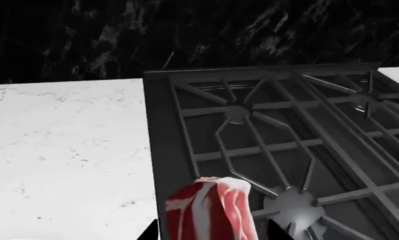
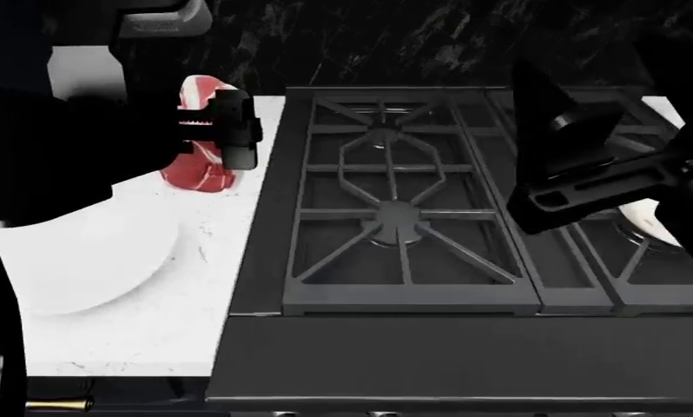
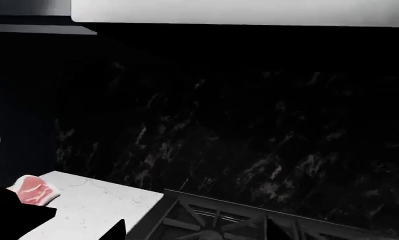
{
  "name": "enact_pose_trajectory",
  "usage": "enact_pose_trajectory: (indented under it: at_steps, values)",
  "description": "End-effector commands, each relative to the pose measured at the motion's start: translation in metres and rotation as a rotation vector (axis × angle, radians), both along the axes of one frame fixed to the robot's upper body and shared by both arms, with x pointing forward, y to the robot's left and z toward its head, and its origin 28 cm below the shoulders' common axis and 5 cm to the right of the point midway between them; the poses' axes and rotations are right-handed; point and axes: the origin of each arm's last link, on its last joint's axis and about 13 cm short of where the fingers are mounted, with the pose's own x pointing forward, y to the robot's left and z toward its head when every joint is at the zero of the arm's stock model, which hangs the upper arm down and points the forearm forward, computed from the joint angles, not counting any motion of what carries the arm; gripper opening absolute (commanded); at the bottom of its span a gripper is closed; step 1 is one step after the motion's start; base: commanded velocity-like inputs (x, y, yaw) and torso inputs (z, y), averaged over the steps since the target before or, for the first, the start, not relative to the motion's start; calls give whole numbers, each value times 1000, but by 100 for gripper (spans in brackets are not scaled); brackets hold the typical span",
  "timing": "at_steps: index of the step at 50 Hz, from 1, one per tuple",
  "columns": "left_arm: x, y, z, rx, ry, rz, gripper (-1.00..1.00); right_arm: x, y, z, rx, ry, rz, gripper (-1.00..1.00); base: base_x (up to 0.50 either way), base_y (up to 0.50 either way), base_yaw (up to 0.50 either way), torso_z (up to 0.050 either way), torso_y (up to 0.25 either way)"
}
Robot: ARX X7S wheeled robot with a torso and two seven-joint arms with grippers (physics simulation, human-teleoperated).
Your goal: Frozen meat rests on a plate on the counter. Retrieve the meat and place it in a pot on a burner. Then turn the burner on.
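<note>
The meat, a red steak with white fat streaks, hangs upright between the dark fingertips of my left gripper, which is shut on it. In the head view the left gripper holds the meat above the counter, just left of the stove edge. The white plate lies bare on the counter below my left arm. A sliver of the cream pot shows on a right-hand burner, mostly hidden by my right arm. My right gripper hovers open over the stove with nothing in it.
Black star-shaped grates cover the stove, with one burner near and another behind it. A dark marble wall rises behind the stove. The stove's black front ledge runs along the near edge.
</note>
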Motion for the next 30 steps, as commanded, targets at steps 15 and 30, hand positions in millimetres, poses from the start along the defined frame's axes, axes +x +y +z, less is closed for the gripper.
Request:
enact_pose_trajectory:
  at_steps: [15,30]
  values:
    - [-7,-5,4,-4,-15,-15,-100,-8,-11,2,28,-16,-48,100,1,-500,0,0,0]
    - [-5,-5,3,-3,-18,-17,-100,-2,-9,0,25,-13,-44,100,1,-500,0,0,1]
